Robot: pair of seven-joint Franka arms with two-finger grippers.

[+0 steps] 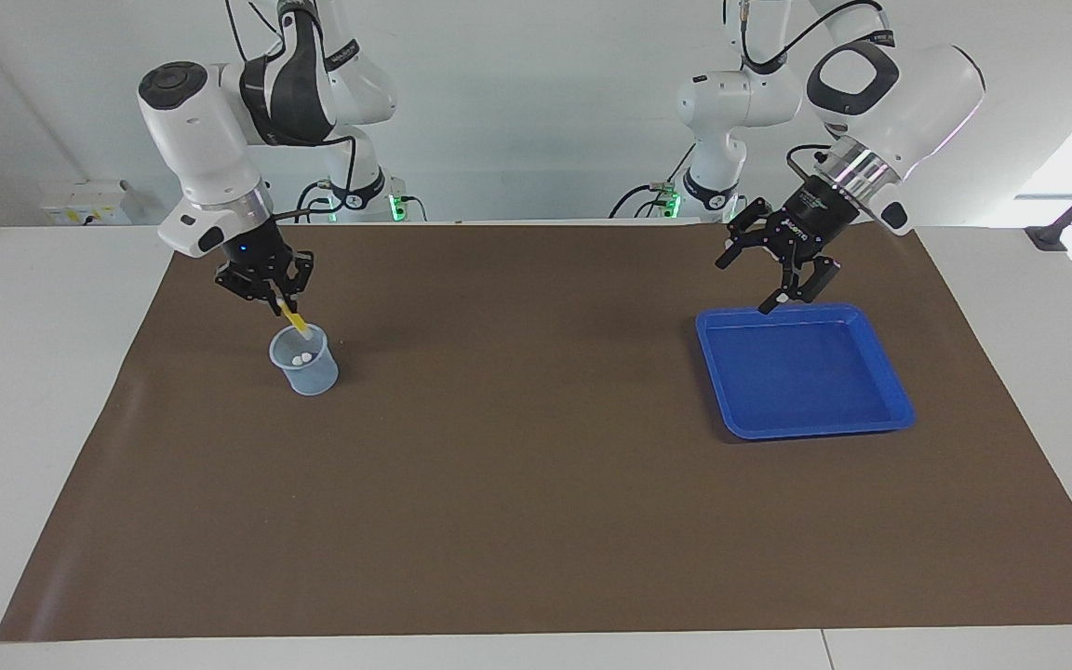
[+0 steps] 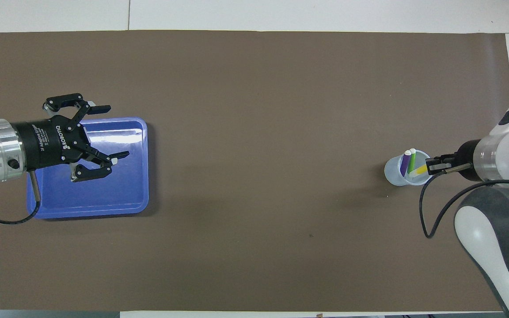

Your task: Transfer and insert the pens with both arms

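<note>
Right tool (image 1: 281, 300) clamps yellow pen (image 1: 295, 319) over cup (image 1: 304, 363); left tool (image 1: 783, 270) gapes, holding nothing.

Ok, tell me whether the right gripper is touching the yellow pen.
Touching: the facing view shows the right gripper shut on the yellow pen, its lower end in the cup.

Both arms are showing glossy white shells with dark grey joint panels and polished silver wrist rings. The left gripper (image 2: 100, 132) is wearing black linked fingers dotted with pale screws, white lettering running along its black cylindrical body. The right gripper (image 1: 283, 302) is matching it in black. Thin black cables are looping from each wrist.
</note>
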